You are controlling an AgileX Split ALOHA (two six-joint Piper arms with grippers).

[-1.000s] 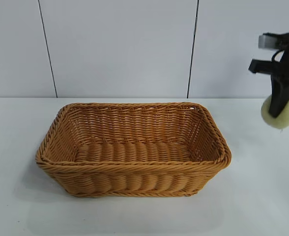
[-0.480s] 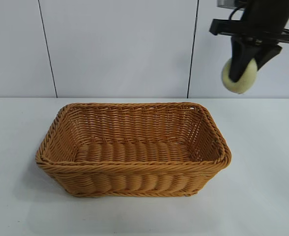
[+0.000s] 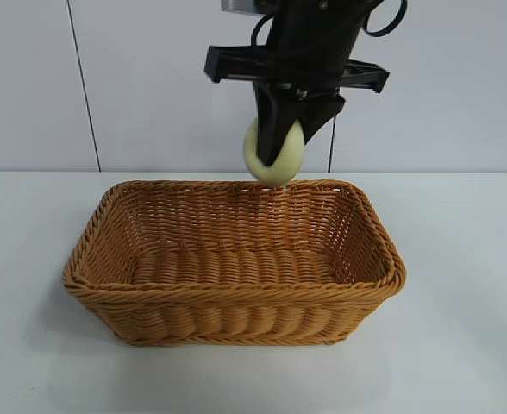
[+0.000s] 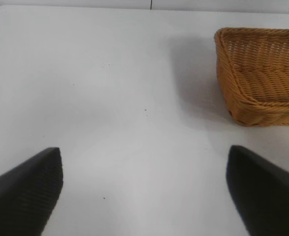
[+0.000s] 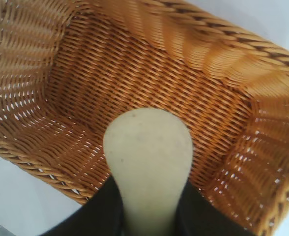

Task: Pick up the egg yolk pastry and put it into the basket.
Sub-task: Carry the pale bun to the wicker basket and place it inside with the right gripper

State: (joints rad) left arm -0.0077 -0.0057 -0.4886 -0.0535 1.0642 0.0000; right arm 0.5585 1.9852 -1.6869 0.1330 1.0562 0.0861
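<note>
The white desk (image 3: pixel 460 345) is seen nearest, and on it the basket (image 3: pixel 236 323) is set, its long braided rim turned toward the exterior camera. The orange-brown wicker interior is laid open to view: sloping woven walls, a ribbed woven floor, and nothing is seen lying inside it. Over the basket's open inside, above the woven floor, the egg yolk pastry (image 3: pixel 273 155) is held in the air, not touching the weave. It is clamped between the dark jaws of the right gripper (image 3: pixel 281 142), which are closed narrowly on the pale lump and pointed steeply down. In the right wrist view the pastry (image 5: pixel 147 157) is shown pinched between the two black fingers (image 5: pixel 98 216), with the basket's floor (image 5: pixel 134 73) spread out beneath it. Off to the side, the left gripper (image 4: pixel 144 191) is parked above bare desk, its jaws spread wide with nothing between them, one corner of the basket (image 4: pixel 262 105) being caught well apart from it. Behind everything, a pale panelled wall (image 3: pixel 150 86) is seen.
</note>
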